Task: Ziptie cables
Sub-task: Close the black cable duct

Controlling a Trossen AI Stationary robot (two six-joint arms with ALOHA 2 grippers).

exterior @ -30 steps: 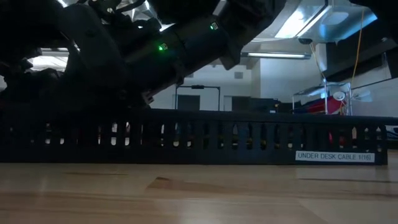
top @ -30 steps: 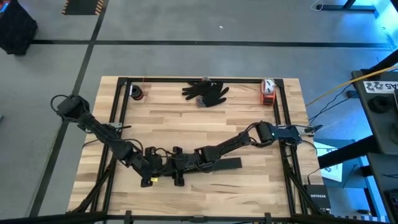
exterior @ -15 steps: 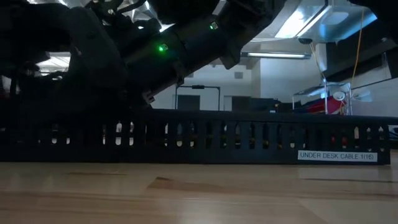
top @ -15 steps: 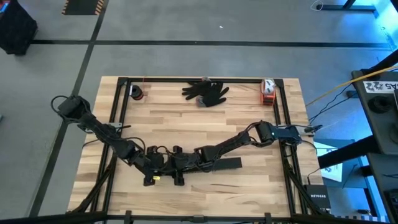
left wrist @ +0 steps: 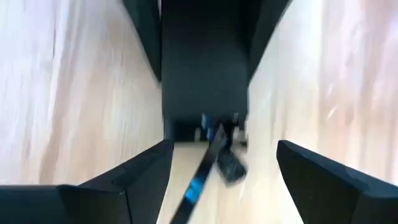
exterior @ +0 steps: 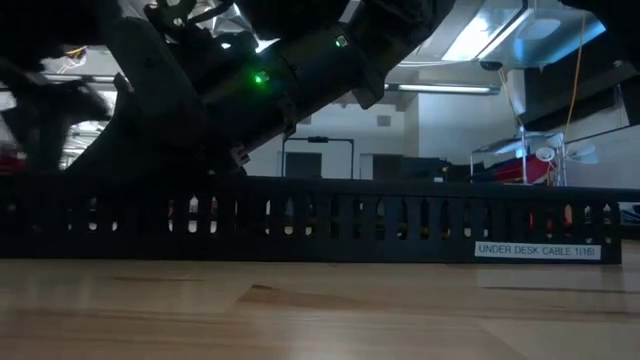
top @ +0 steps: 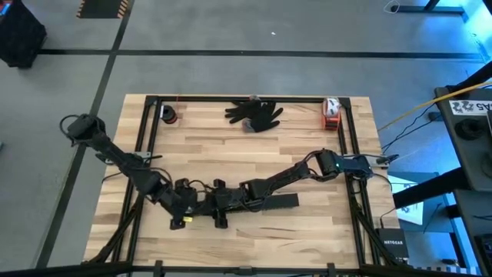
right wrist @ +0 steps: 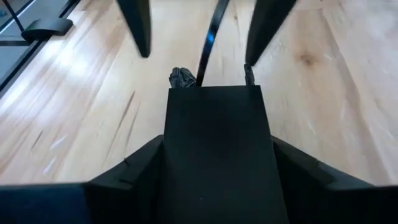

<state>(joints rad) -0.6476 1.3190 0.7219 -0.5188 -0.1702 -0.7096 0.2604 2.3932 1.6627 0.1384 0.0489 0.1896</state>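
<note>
Right gripper point(right wrist: 214, 155): jaws closed around the end of the black slotted channel point(right wrist: 214, 149), one finger on each side wall
Left gripper point(left wrist: 217, 180): jaws apart, holding nothing, a thin dark strip point(left wrist: 202, 171) running between them
Cables point(left wrist: 217, 127): small dark ends at the channel's mouth, on the bench point(top: 254, 146); the rest hidden
Hard to see: low view mostly dark arm bodies
Arms: both reach low, meeting over the bench's front middle

Two matte-black jointed arms w/ green LED, looped black cabling.
</note>
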